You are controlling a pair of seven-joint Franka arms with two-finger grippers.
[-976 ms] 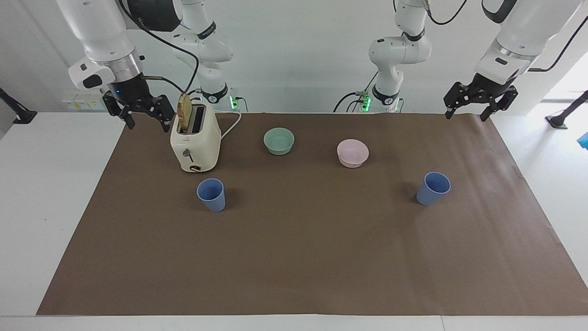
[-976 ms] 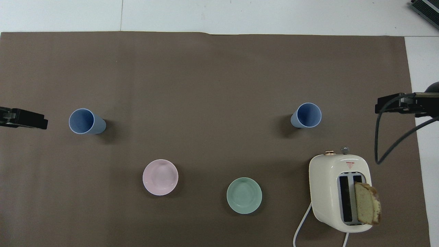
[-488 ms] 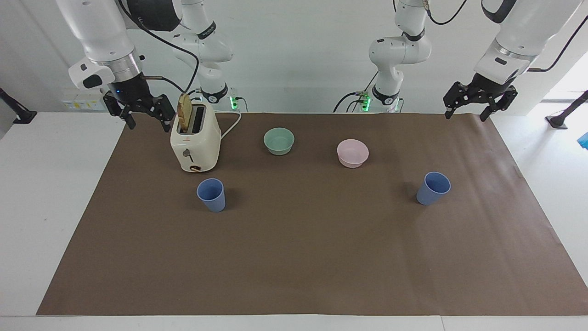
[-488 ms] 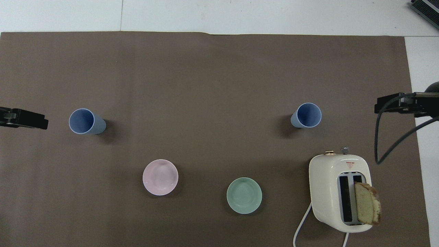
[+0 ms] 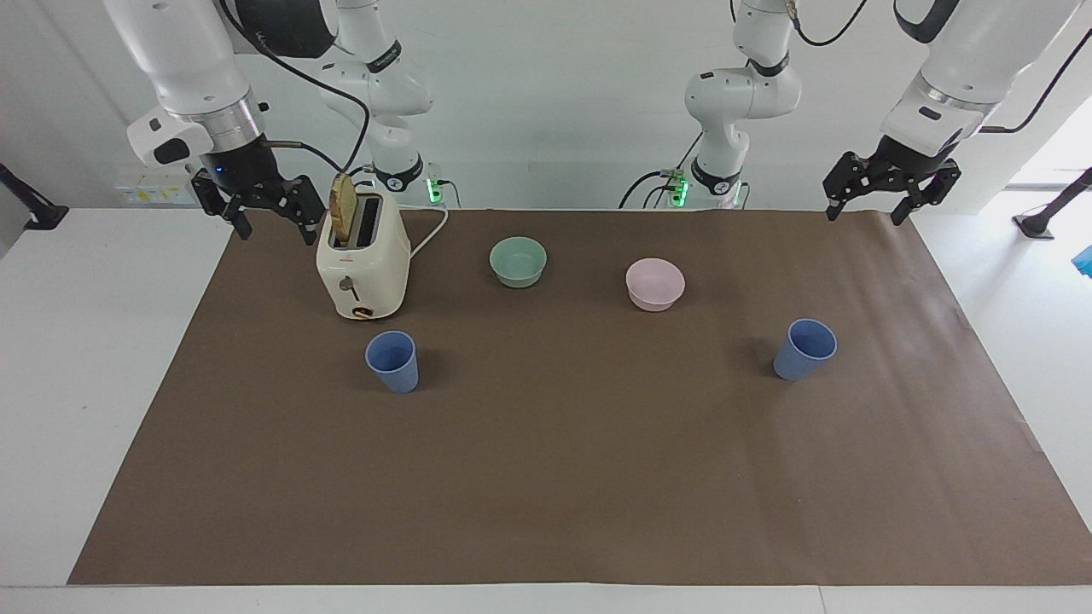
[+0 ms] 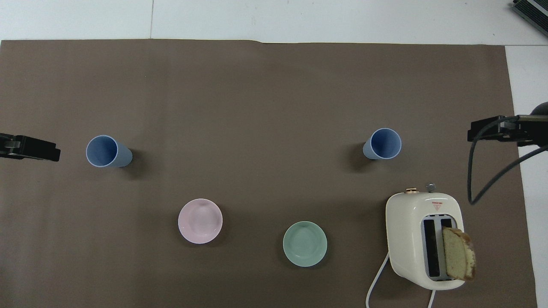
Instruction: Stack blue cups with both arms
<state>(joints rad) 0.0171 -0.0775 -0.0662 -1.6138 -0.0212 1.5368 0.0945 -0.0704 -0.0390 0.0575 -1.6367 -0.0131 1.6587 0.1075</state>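
Two blue cups (image 5: 392, 361) (image 5: 804, 349) stand apart mid-mat; I see left gripper (image 5: 868, 210) and right gripper (image 5: 271, 228) open, empty, over the mat's (image 5: 546, 477) left and right edges.

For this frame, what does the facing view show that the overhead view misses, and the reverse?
Facing only: more of both arms, the open left gripper and open right gripper raised at the mat's left and right edges, and the toaster's lever. Overhead only: straight down into the toaster slots and the bowls. Both: two upright blue cups, apart and untouched, pink bowl, green bowl, bread in the toaster.
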